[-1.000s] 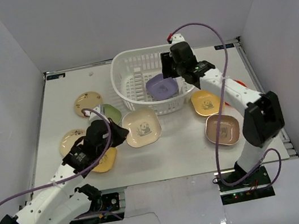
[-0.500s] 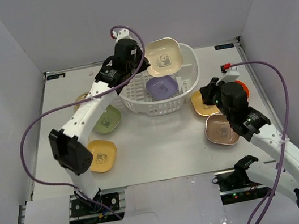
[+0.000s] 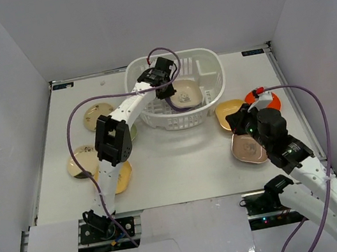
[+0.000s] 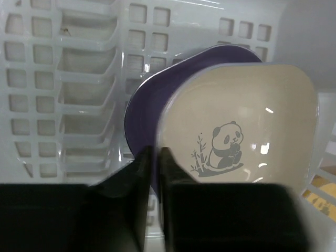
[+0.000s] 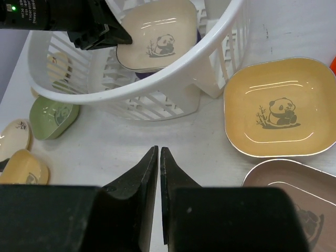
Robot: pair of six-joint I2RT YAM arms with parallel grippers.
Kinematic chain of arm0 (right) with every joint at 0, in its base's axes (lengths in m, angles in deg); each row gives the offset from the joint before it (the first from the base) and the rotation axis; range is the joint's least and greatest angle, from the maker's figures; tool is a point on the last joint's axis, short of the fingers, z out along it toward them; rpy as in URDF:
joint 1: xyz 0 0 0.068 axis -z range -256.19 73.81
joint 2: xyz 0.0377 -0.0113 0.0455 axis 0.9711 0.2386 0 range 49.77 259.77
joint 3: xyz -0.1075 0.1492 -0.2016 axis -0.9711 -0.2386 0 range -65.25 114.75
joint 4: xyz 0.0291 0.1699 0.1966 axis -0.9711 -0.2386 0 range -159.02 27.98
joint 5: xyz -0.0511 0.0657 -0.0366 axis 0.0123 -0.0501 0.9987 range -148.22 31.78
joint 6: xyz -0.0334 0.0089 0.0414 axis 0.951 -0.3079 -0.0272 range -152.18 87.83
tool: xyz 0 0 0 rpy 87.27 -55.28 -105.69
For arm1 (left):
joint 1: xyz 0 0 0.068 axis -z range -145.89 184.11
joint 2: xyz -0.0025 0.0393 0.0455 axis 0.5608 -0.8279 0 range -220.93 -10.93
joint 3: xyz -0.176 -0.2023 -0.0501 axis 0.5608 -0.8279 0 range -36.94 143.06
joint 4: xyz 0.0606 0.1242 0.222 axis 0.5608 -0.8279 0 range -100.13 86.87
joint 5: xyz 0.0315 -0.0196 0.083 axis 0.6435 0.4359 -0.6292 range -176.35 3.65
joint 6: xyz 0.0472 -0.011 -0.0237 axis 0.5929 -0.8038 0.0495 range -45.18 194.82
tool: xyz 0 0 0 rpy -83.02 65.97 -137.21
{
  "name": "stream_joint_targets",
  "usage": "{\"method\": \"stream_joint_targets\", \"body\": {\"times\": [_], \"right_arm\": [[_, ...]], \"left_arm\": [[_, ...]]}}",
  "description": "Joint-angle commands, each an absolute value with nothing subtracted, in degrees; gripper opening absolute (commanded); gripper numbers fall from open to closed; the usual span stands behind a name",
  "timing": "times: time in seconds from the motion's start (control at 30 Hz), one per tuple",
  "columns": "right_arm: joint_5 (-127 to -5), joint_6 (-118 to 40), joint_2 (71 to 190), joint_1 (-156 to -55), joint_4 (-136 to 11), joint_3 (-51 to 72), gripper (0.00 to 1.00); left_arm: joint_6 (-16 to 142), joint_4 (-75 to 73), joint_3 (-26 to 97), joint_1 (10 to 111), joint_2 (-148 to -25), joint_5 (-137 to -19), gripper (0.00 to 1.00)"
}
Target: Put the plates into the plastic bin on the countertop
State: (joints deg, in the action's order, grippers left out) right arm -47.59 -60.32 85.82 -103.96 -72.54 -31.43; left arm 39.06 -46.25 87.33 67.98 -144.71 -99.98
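Inside the plastic bin (image 3: 219,75) a cream panda plate (image 3: 184,94) lies on a purple plate (image 4: 142,115). My left gripper (image 3: 168,92) hangs low in the bin at the cream plate's (image 4: 241,131) left edge. Its jaws stand a narrow gap apart with only purple showing between them (image 4: 155,152). My right gripper (image 3: 237,119) hovers shut and empty over the countertop (image 5: 105,142), just in front of the bin (image 5: 157,79). A yellow plate (image 5: 281,107) and a tan plate (image 5: 299,194) lie to its right.
A red-orange plate (image 3: 261,97) lies behind the right arm. Left of the bin are a green plate (image 5: 52,115), two cream round plates (image 3: 98,114) (image 3: 80,161) and a yellow plate (image 3: 120,176). White walls close in the countertop.
The left gripper has come down from above the bin's rim with the cream plate, which now rests on the purple one, and its jaws have parted slightly. The right arm has moved away from over the bin and closed its gripper.
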Motion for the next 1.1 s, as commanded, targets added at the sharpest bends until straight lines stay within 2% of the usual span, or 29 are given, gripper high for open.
{"method": "stream_joint_targets", "body": {"times": [0.0,0.1,0.13,0.17,0.2,0.23,0.37,0.43,0.53,0.57,0.63,0.7,0.73,0.8,0.87,1.07], "right_arm": [[-49.1,-59.8,86.3,-104.1,-71.9,-31.9,0.12],[-48.1,-58.8,87.0,-104.1,-72.3,-31.9,0.17],[-47.9,-58.5,87.3,-104.1,-72.4,-32.0,0.22],[-47.8,-58.3,87.7,-104.1,-72.6,-32.1,0.29],[-47.8,-58.2,87.9,-104.1,-72.7,-32.1,0.29],[-48.2,-58.2,88.0,-104.1,-72.7,-32.6,0.35],[-48.8,-58.5,88.6,-104.3,-73.5,-34.6,0.49],[-48.3,-59.1,88.4,-104.2,-74.3,-35.9,0.59],[-46.6,-60.2,88.4,-104.3,-76.3,-39.1,0.67],[-46.4,-60.6,88.5,-104.3,-76.4,-39.9,0.67],[-45.4,-61.6,89.0,-104.6,-77.1,-42.0,0.68],[-42.6,-62.3,89.7,-104.8,-78.4,-43.5,0.67],[-41.1,-63.2,89.8,-104.8,-78.9,-43.8,0.65],[-37.1,-63.5,90.2,-104.8,-79.0,-44.4,0.62],[-35.1,-63.8,92.6,-104.8,-78.1,-45.0,0.60],[-32.5,-64.7,103.5,-104.8,-75.6,-43.9,0.46]], "left_arm": [[37.9,-45.9,90.4,68.1,-142.5,-99.7,0.30],[38.2,-44.1,90.5,68.1,-141.1,-99.4,0.64],[38.6,-43.4,90.5,68.1,-139.5,-99.3,0.79],[39.2,-41.7,90.6,68.0,-137.4,-98.8,0.86],[39.2,-40.8,90.6,68.1,-137.4,-98.5,0.86],[40.0,-39.2,90.7,68.1,-135.0,-98.2,0.89],[43.1,-37.7,90.8,68.1,-127.0,-98.0,0.91],[44.4,-37.8,86.2,68.0,-122.1,-99.4,0.91],[45.7,-37.4,69.7,68.1,-107.8,-101.3,0.87],[46.0,-37.4,64.7,68.1,-103.8,-101.4,0.82],[45.6,-37.8,49.6,68.1,-91.5,-100.7,0.75],[42.5,-40.7,40.7,68.1,-80.3,-98.7,0.69],[41.0,-42.3,33.4,68.6,-77.0,-98.0,0.68],[36.8,-47.0,26.9,68.7,-68.4,-96.7,0.67],[34.9,-52.1,19.9,68.7,-64.8,-96.5,0.68],[32.2,-59.4,11.2,68.9,-63.6,-95.5,0.70]]}}
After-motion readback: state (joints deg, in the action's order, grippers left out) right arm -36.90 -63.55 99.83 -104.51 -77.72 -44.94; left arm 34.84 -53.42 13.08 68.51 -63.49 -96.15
